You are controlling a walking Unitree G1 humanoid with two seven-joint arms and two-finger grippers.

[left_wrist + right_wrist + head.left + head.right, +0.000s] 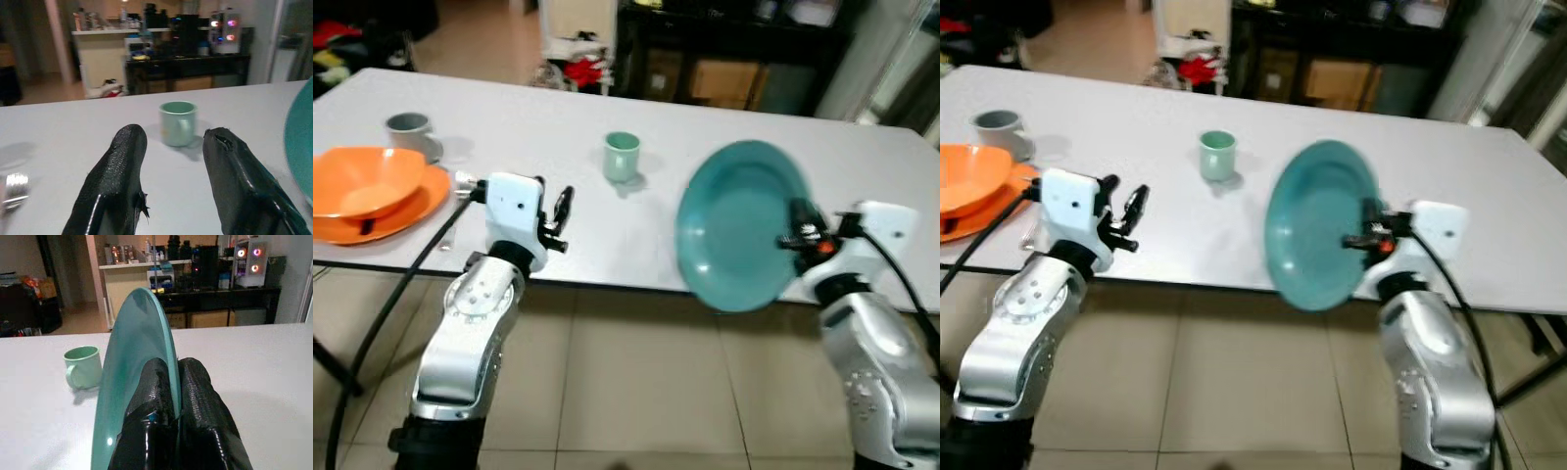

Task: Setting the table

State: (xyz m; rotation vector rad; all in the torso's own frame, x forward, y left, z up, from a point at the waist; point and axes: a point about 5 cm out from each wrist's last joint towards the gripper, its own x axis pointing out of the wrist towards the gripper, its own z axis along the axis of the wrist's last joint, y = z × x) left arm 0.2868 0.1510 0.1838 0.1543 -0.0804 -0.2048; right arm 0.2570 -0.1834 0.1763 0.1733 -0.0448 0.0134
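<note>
Two black fingers of the right gripper (173,396) pinch the rim of a big teal plate (739,220), holding it up on its edge over the near side of the white table (558,127). The left gripper (176,171) hangs open with nothing in it, just before a green mug (622,157). An orange bowl (367,181) sits on an orange plate (421,201) at the left, beside a grey cup (409,127).

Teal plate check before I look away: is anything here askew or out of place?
Yes. The round teal plate stands on edge, pinched at its rim by the right gripper over the white table's near edge, not lying flat. The small green mug stands upright.
</note>
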